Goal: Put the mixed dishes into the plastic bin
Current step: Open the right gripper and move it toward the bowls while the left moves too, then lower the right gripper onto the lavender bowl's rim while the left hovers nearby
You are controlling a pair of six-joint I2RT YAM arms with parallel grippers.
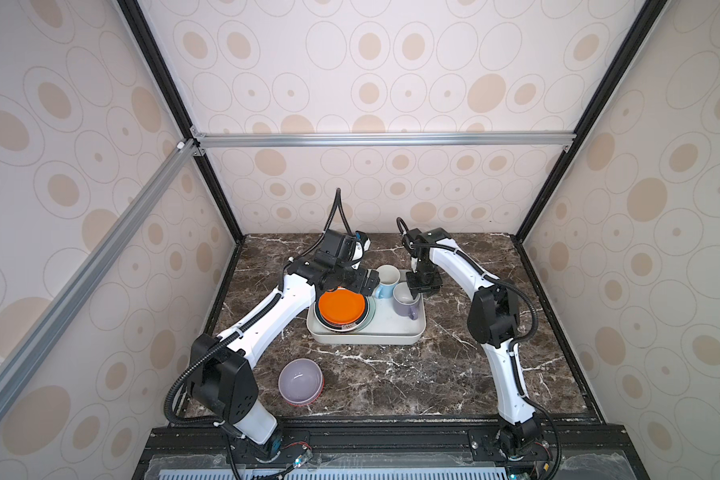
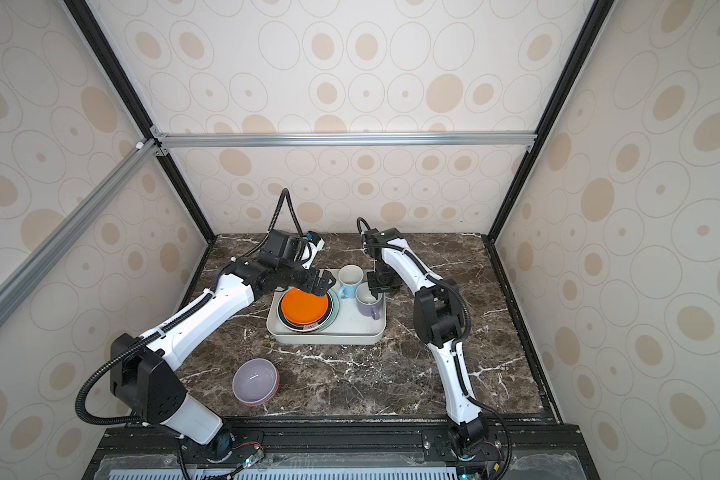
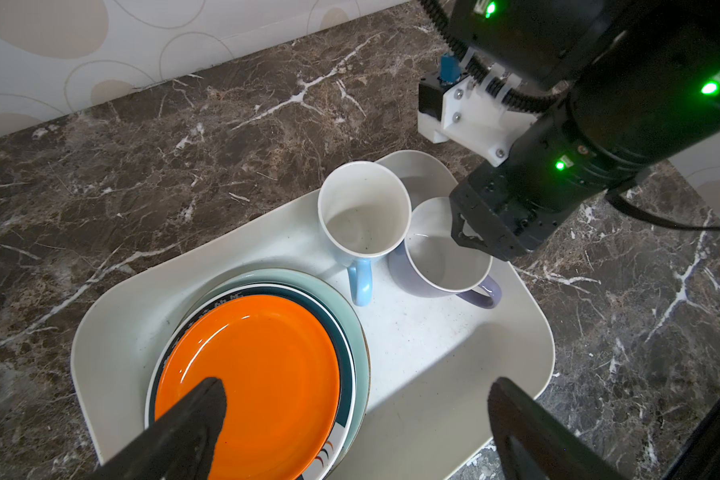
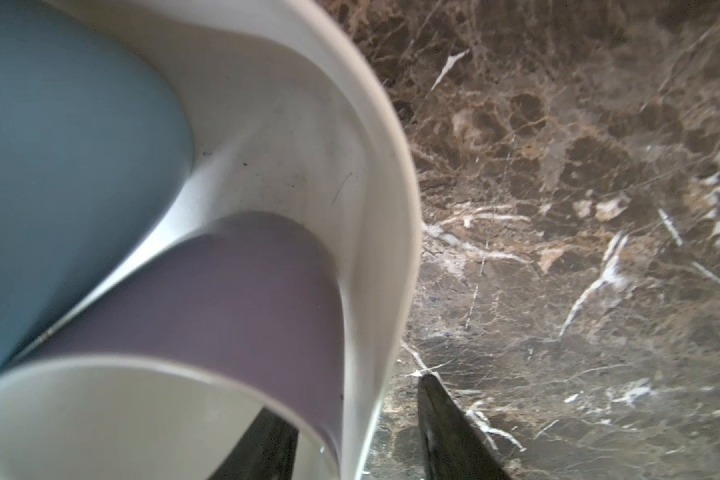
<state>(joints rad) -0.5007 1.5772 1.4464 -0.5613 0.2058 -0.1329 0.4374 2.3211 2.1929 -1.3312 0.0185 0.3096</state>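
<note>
Two mugs stand upright in the far right corner of the plastic bin [image 1: 366,338]: the blue mug [image 1: 387,280] and, just beside it, the lavender mug [image 1: 404,301], its handle pointing toward the near side. The right hand [image 1: 416,293] hangs over the lavender mug's rim with one finger [image 4: 262,449] down inside the cup and the other [image 4: 454,436] outside. Its jaws are partly spread, the outer finger is clear of the mug's wall, and the mug rests on the bin floor, so I take this for a grip not yet closed, not a release.

To finish it cleanly, the jaws should close on the rim and the hand should rise straight up, so the mug does not knock against its blue neighbour.

On the bin's left side lies a stack of plates, the orange plate [image 1: 341,306] on top and the mint-green plate [image 3: 352,309] showing at its edge. The left hand [image 1: 368,282] hovers above the stack's far edge, spread wide and empty.

Outside the bin, a lavender bowl [image 1: 300,380] sits upright on the counter [image 1: 391,374] near the left arm's base.
</note>
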